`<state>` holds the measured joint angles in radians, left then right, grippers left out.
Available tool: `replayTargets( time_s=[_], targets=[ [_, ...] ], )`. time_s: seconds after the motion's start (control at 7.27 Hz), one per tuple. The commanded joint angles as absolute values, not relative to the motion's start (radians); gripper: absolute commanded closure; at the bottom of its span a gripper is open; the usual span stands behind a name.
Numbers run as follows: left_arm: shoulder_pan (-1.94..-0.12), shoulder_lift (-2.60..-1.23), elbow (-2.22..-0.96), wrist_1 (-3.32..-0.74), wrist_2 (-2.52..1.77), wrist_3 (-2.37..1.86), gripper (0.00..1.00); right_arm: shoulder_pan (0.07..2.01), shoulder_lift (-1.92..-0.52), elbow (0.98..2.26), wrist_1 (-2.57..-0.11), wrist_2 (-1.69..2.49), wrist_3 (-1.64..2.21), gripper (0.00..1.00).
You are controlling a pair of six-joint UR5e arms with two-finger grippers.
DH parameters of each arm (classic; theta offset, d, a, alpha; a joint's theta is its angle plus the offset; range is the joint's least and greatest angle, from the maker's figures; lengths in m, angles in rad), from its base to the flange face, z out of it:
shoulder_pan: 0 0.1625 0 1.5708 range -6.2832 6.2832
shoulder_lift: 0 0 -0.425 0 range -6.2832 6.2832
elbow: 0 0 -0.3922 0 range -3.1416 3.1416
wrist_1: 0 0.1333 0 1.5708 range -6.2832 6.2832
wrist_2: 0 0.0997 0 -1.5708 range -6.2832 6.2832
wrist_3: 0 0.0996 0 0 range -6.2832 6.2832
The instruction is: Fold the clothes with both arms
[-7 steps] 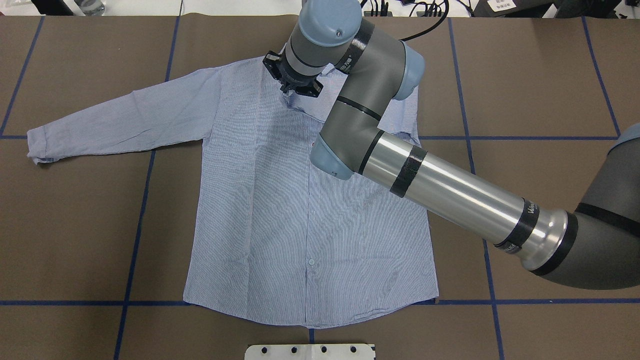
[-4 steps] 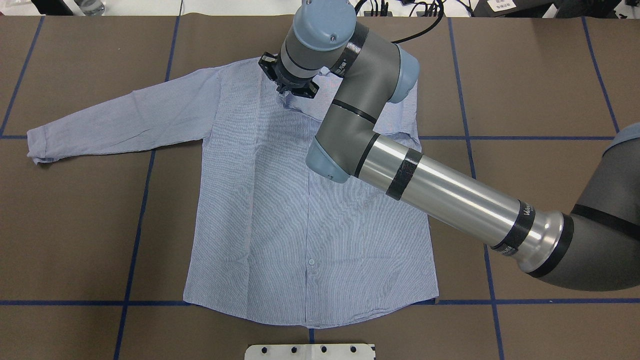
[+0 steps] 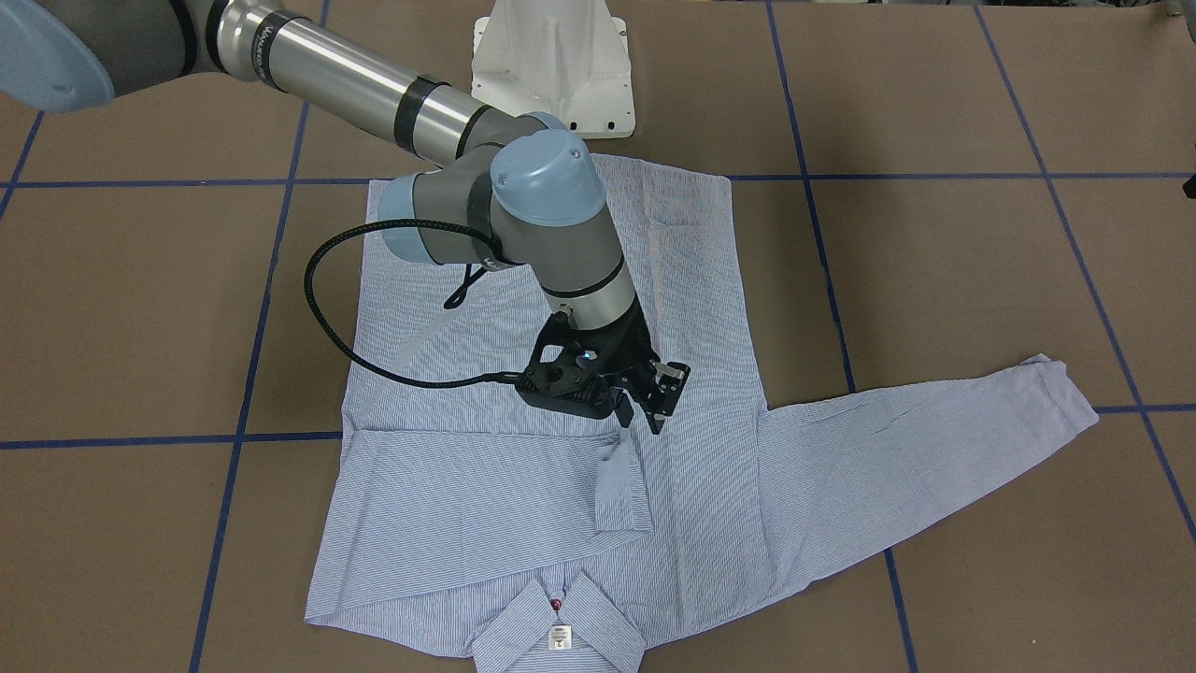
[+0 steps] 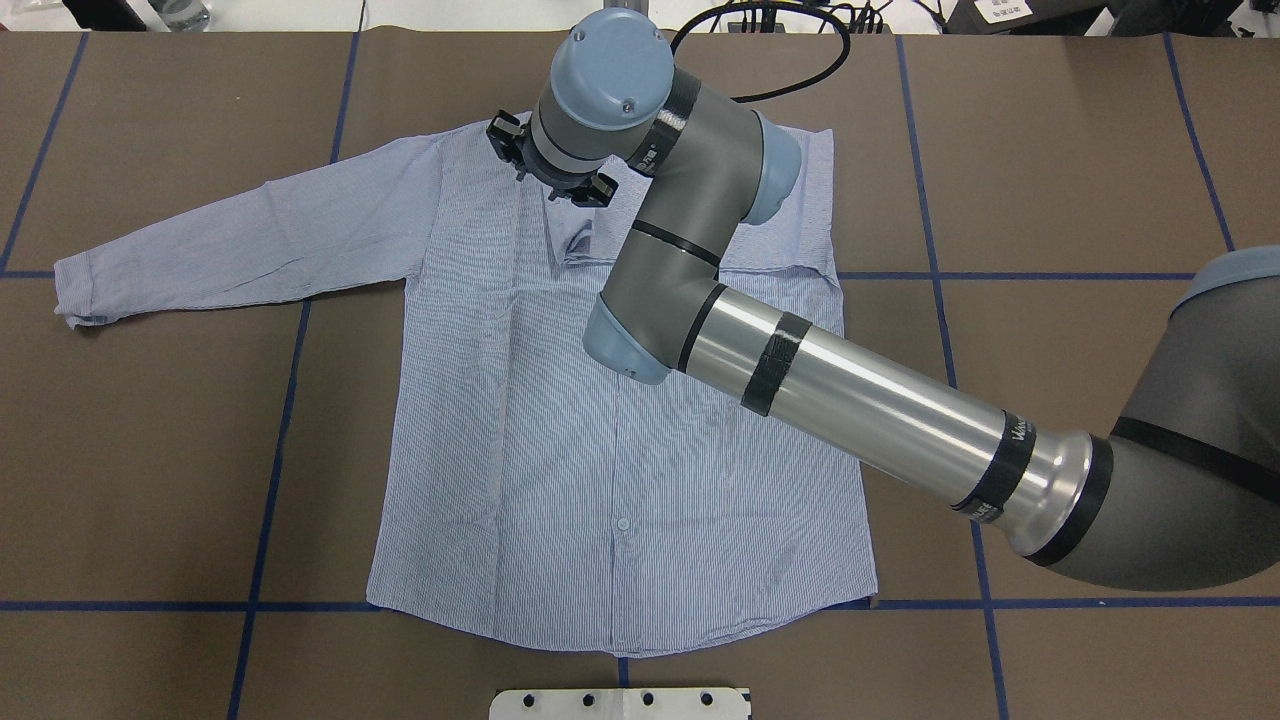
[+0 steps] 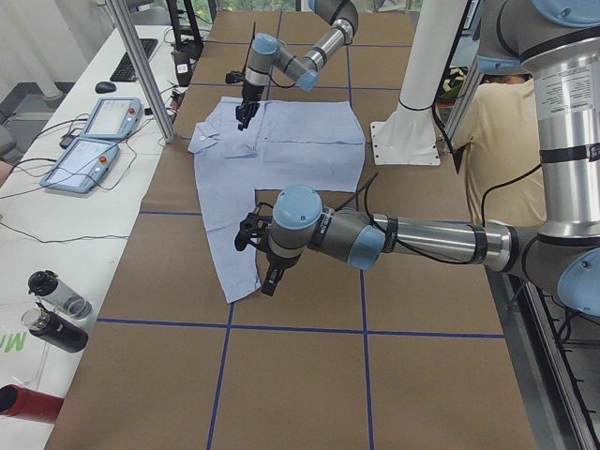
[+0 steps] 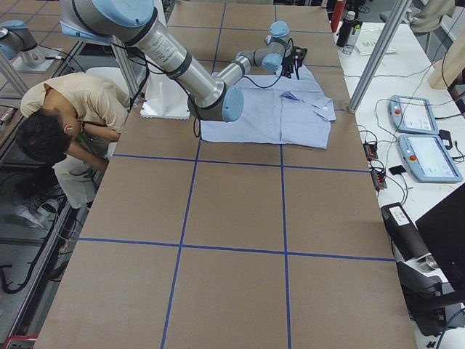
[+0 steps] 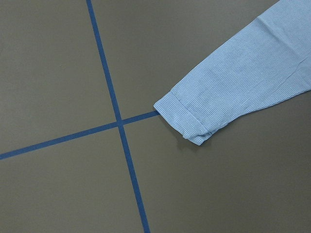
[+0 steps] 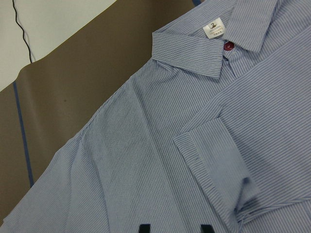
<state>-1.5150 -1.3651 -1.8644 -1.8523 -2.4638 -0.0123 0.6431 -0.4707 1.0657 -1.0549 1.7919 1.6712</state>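
The light blue striped shirt [image 4: 560, 450] lies flat, front up, with its collar [image 3: 559, 636] at the far edge from the robot. One sleeve is folded across the chest, and its cuff [image 3: 619, 481] rests on the shirt; it also shows in the right wrist view [image 8: 214, 165]. My right gripper [image 3: 645, 416] hovers well above the chest beside that cuff, open and empty; its fingertips [image 8: 144, 227] stand apart. The other sleeve stretches out, cuff [image 7: 187, 121] on the table. My left gripper [image 5: 269, 279] hangs near that cuff; it is wide open.
The white pedestal base [image 3: 551, 65] stands at the robot's table edge. Blue tape lines [image 4: 270, 450] cross the brown table cover. A person [image 6: 65, 123] bends over beside the table near the base. Tablets [image 6: 425, 149] and bottles [image 5: 56, 309] lie on side benches.
My right gripper has moved left across the upper chest, off the folded sleeve's cuff, which now lies uncovered on the shirt. The shirt has otherwise stayed still.
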Motion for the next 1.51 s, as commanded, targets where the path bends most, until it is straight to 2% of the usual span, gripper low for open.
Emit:
replayTargets(
  time_s=[0.0,0.28,0.41,0.55,0.83,1.1,1.38],
  targets=[
    [-1.5,-1.367,-1.861,-1.85,-2.529,-0.015,0.01,0.63,-0.445,1.048,-1.054,1.779,1.686,0.01],
    [-1.499,-1.367,-1.858,-1.867,-2.657,-0.082,0.0,0.637,-0.471,1.095,-1.061,1.789,1.733,0.01],
    [-1.496,-1.423,-1.829,-1.914,-2.616,-0.141,0.01,0.647,-0.556,1.188,-1.072,1.804,1.73,0.01],
    [-1.447,-1.55,-1.772,-1.92,-2.482,-0.19,0.03,0.664,-0.624,1.243,-1.074,1.813,1.726,0.01],
    [-1.373,-1.571,-1.636,-1.919,-2.46,-0.212,0.01,0.701,-0.746,1.355,-1.075,1.883,1.718,0.01],
    [-1.323,-1.669,-1.481,-1.983,-2.456,-0.347,0.02,0.764,-0.878,1.497,-1.077,1.952,1.717,0.01],
    [-1.319,-1.693,-1.284,-2.287,-2.454,-0.586,0.1,0.825,-0.96,1.558,-1.075,1.98,1.718,0.01]
  ],
)
